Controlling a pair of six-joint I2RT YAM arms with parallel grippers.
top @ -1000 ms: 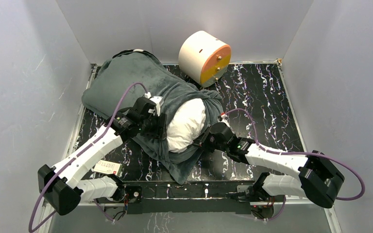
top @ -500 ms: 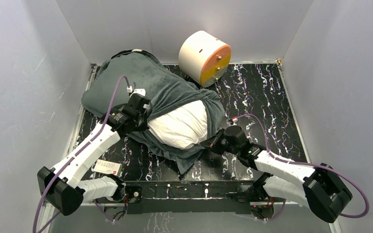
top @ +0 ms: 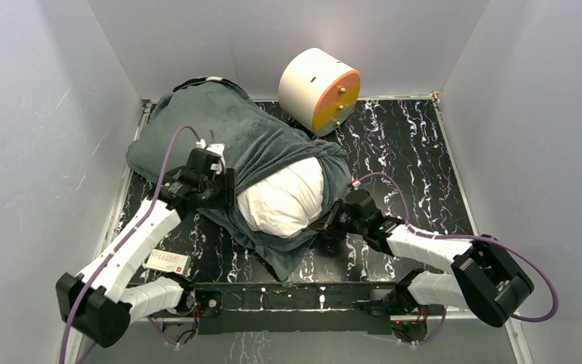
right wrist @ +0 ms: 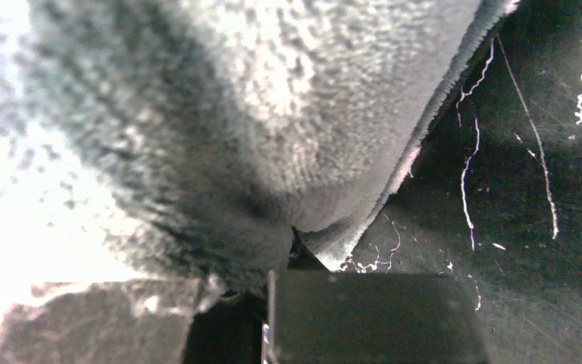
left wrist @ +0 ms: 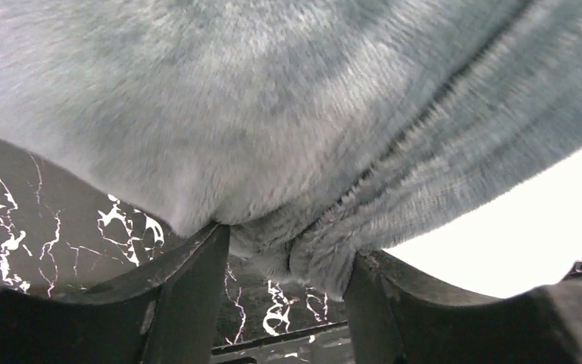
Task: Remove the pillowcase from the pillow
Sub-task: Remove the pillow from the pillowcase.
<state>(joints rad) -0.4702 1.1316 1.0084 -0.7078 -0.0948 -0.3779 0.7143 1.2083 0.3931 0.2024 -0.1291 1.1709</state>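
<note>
The dark grey plush pillowcase lies across the table's left half. The white pillow bulges out of its open near end. My left gripper sits at the left edge of that opening. In the left wrist view its jaws stand apart, open, and a bunched fold of pillowcase hangs between the tips, with the pillow at right. My right gripper is at the opening's right side, shut on the pillowcase hem, which is drawn into its jaws. The pillow shows as a bright patch at left.
A cream-and-orange cylinder stands at the back centre, close to the pillowcase. A small white remote-like object lies near the left arm's base. Grey walls enclose the black marbled table on three sides.
My left gripper has slid left off the pillow's front to the opening's left edge, and more white pillow shows. My right gripper has closed on the hem and shifted slightly right.
</note>
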